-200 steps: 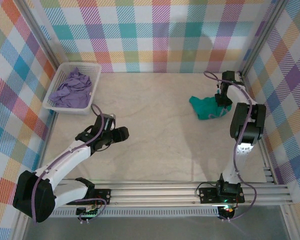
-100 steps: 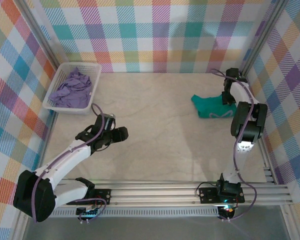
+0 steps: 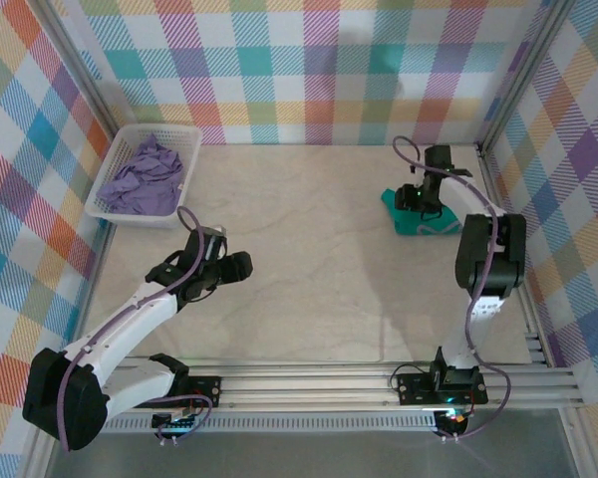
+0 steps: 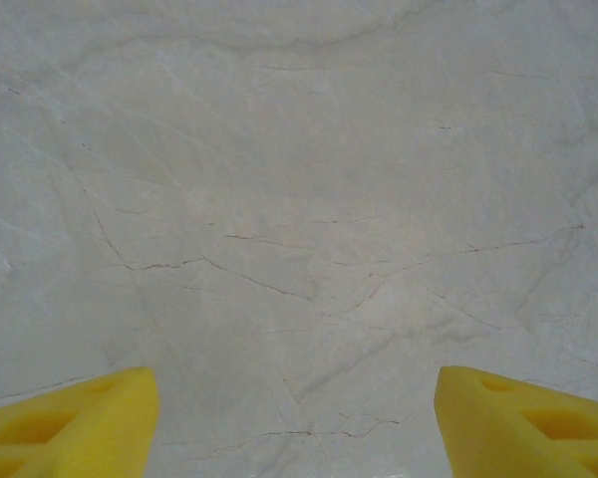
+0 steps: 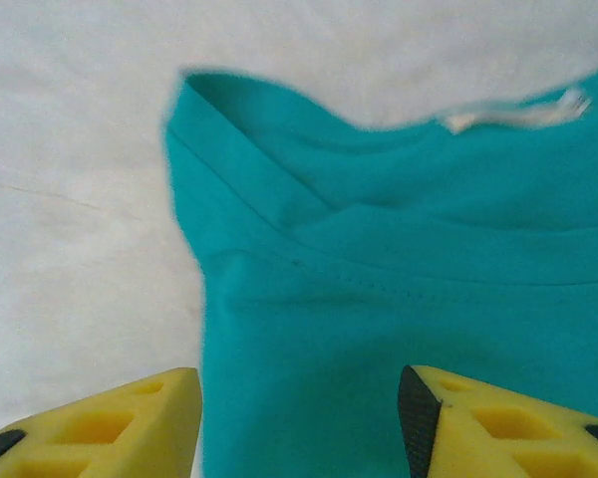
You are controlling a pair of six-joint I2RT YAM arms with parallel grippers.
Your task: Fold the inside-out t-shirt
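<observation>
Swung leftward since a second ago, my right fingers now hang open over the crumpled teal-green cotton t-shirt, its whitish tag just ahead, while my open left fingers wait well apart from it over bare pale counter.

T-shirt soft matt cloth; table smooth, marble-veined; basket white plastic mesh.

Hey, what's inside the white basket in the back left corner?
A crumpled lavender garment lies heaped in the basket. It covers most of the basket's floor, so anything lying underneath it cannot be seen.
</observation>
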